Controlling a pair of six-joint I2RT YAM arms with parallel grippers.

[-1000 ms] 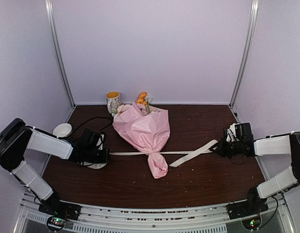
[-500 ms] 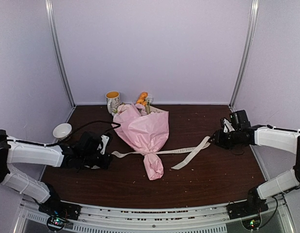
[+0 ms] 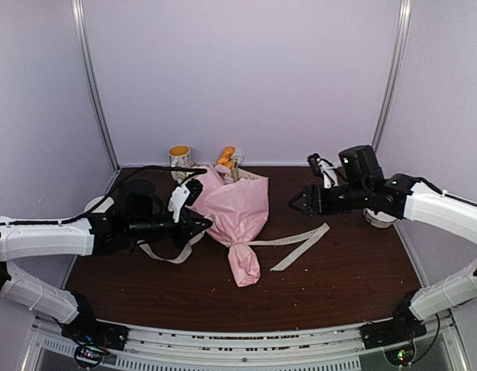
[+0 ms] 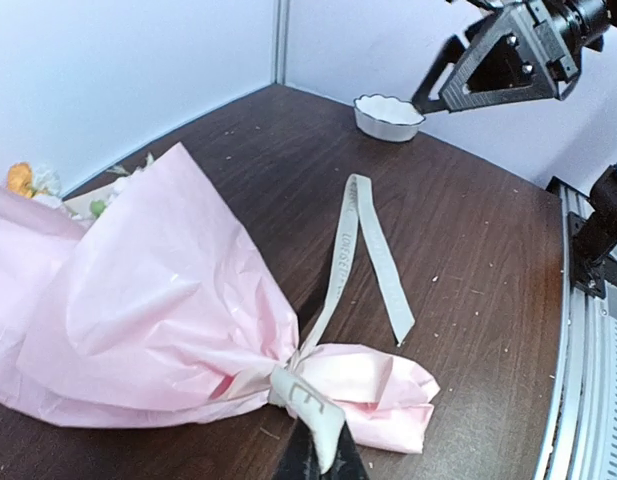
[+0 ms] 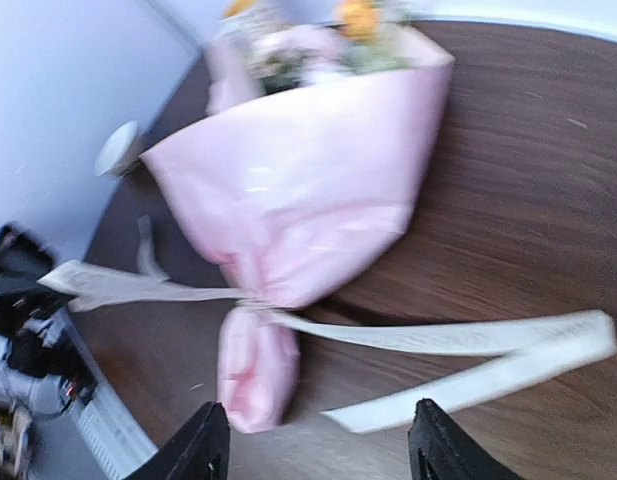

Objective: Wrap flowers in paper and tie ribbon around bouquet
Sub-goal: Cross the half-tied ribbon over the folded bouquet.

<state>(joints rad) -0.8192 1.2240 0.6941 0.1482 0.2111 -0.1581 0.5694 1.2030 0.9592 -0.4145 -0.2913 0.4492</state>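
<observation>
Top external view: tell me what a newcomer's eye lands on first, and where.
The pale pink bouquet lies mid-table, orange blooms at its far wide end, cinched near its narrow end by a cream ribbon whose free end trails right on the dark table. The left end effector is shut on the ribbon's other end beside the cone, while the right end effector hangs open above the table, holding nothing.

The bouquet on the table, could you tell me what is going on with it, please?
Two robot arms are tying the ribbon around the bouquet, a pink paper cone lying on the table. The left claw is shut on one ribbon end beside the cone's pinched neck. The right claw hangs open in the air, holding nothing; the ribbon's other end lies loose on the table.
</observation>
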